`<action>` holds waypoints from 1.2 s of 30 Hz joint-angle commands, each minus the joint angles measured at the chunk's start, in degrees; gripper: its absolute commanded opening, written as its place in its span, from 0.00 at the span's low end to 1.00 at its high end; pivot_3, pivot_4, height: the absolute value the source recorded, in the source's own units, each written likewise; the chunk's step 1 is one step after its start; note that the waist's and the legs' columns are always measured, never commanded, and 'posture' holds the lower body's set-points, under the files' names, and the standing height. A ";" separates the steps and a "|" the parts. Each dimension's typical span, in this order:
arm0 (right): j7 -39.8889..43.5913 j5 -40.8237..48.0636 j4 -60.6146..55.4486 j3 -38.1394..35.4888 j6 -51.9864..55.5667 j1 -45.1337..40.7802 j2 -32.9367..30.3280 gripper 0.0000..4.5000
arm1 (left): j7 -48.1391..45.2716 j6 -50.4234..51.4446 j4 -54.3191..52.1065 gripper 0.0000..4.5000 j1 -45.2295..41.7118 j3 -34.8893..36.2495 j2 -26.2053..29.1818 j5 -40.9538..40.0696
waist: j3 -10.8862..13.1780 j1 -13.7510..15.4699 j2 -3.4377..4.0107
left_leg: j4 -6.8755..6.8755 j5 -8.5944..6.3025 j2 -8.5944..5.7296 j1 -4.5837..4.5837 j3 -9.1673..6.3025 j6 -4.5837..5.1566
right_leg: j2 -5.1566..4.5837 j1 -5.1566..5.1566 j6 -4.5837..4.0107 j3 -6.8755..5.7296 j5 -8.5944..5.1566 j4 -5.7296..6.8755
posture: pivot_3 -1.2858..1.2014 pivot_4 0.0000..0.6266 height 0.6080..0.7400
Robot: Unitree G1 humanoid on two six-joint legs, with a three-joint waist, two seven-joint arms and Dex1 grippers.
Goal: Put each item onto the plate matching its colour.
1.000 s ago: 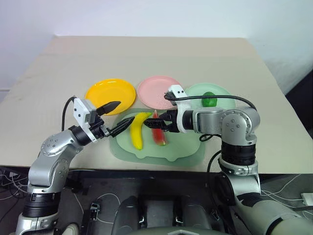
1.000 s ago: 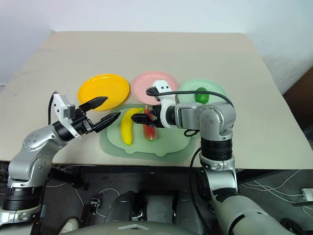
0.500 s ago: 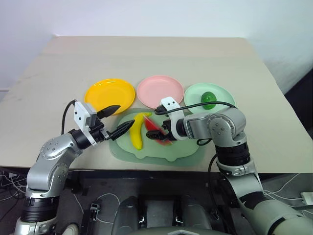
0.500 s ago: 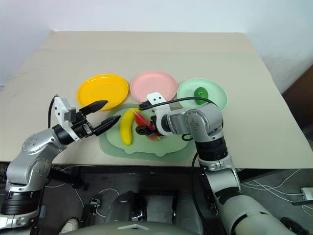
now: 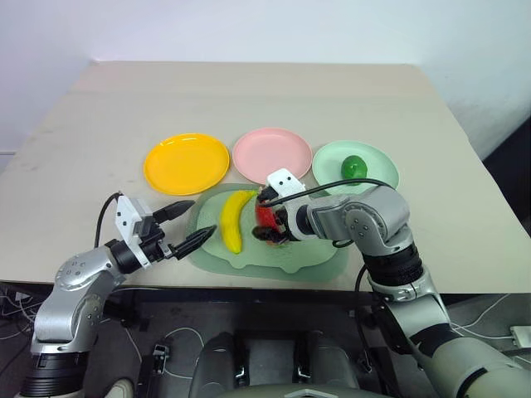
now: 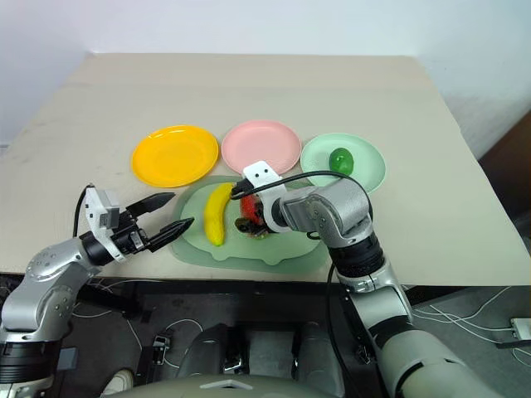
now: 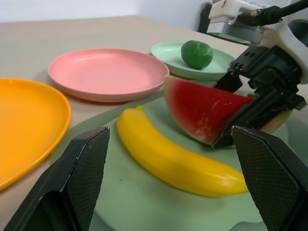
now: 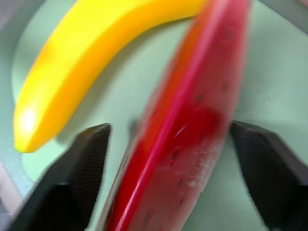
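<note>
**A:** Start with the head view. Where do your things lie?

**B:** Across the middle of the table (image 5: 249, 91) you have three plates in a row: the yellow plate (image 5: 187, 163) at left, the pink plate (image 5: 272, 154) in the centre and the mint plate (image 5: 332, 162) at right. The round green fruit (image 5: 354, 167) sits on the mint plate. Below them, centre frame, the banana (image 5: 233, 220) and the watermelon wedge (image 5: 267, 217) lie side by side on the pale-green mat (image 5: 274, 253), neither on a plate.

**A:** And your grippers there?

**B:** The left gripper (image 5: 202, 217) hangs at the mat's left edge, lower left of the frame, just beside the banana. Its fingers are spread apart and hold nothing. The right gripper (image 5: 267, 230) is down at the wedge, just below centre. It is not yet clamped on it.

**A:** The left wrist view?

**B:** Between its own open fingers (image 7: 82, 168) you see the banana (image 7: 178, 161) flat on the mat. The wedge (image 7: 202, 113) stands on edge just behind it, with the right gripper (image 7: 255, 106) against it. The pink plate (image 7: 106, 72) and the green fruit (image 7: 196, 54) lie beyond.

**A:** The right wrist view?

**B:** The wedge (image 8: 183, 134) is close up and blurred. The banana (image 8: 96, 62) is beside it on the mat (image 8: 269, 72).
</note>
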 commanded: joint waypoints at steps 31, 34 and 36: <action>10.65 -14.97 36.60 -3.68 -34.63 -23.18 1.79 0.53 | 5.72 1.86 -4.61 0.94 -4.92 -0.94 -1.71 0.90 | 0.08 -0.29 0.01 | -0.03 0.08 -0.02 -0.26 0.08 -0.10 | 0.03 -0.21 0.02 0.00 0.01 0.00 | 0.52 0.24 0.66; 11.59 -17.42 51.02 -4.40 -43.23 -28.36 4.16 0.53 | 6.72 2.62 -5.78 0.94 -5.03 -0.86 -1.92 0.54 | 0.10 -1.20 -0.01 | -0.03 0.11 -0.06 -0.37 0.13 -0.13 | 0.05 -0.32 0.02 0.01 0.01 0.10 | 0.52 0.24 0.66; 11.59 -18.82 61.13 -5.46 -48.95 -31.83 5.88 0.53 | 7.21 2.95 -6.73 0.94 -4.57 -0.85 -2.02 0.38 | 0.10 -1.43 -0.03 | -0.01 0.15 -0.13 -0.47 0.14 -0.17 | 0.05 -0.48 0.03 0.02 0.01 0.24 | 0.52 0.24 0.66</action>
